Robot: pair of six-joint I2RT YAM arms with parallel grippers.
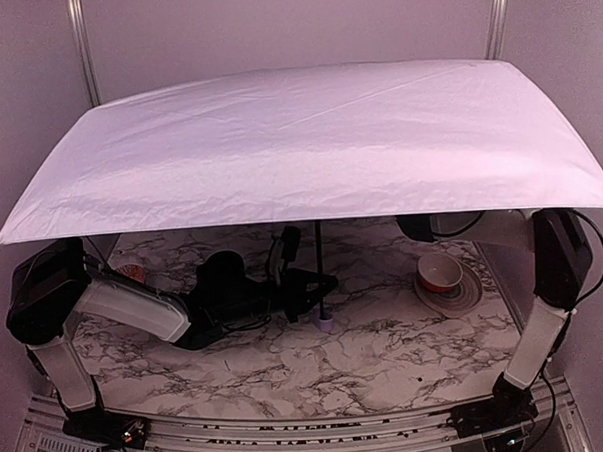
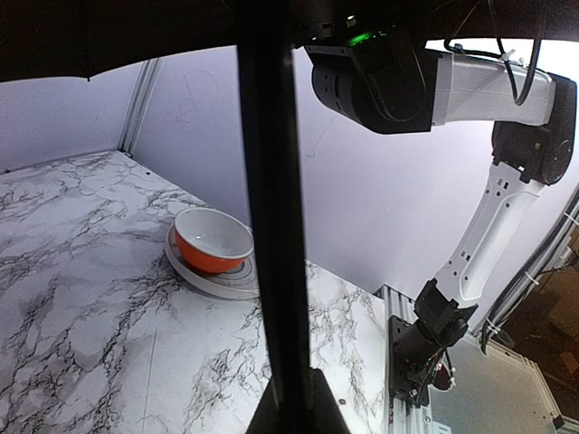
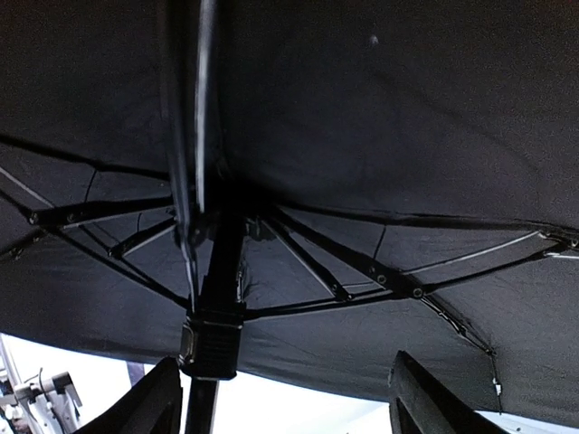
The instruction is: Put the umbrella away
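Umbrella [image 1: 298, 146]: open, upright; handle [image 1: 326, 323] on the table [image 1: 388, 362]
Left gripper [image 1: 306, 286]: clenched low on the shaft [image 2: 271, 226]
Right gripper [image 3: 289, 398]: fingers apart under the slider [image 3: 210, 344]; grasping nothing
Risk: closing off-centre would miss the slider; a tilt could knock the bowl [image 1: 439, 270]

from above the umbrella [image 1: 308, 146] hides the right gripper [image 3: 282, 362] and the far table [image 1: 387, 352] — from the left wrist its shaft [image 2: 271, 226] is a close blur, cut off top and bottom.

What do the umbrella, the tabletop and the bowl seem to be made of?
Umbrella: thin matte fabric, softly creased. Tabletop: smooth marble-look slab, grey veins; perhaps printed laminate. Bowl: glossy, orange outside, white inside; ceramic or plastic, unclear.
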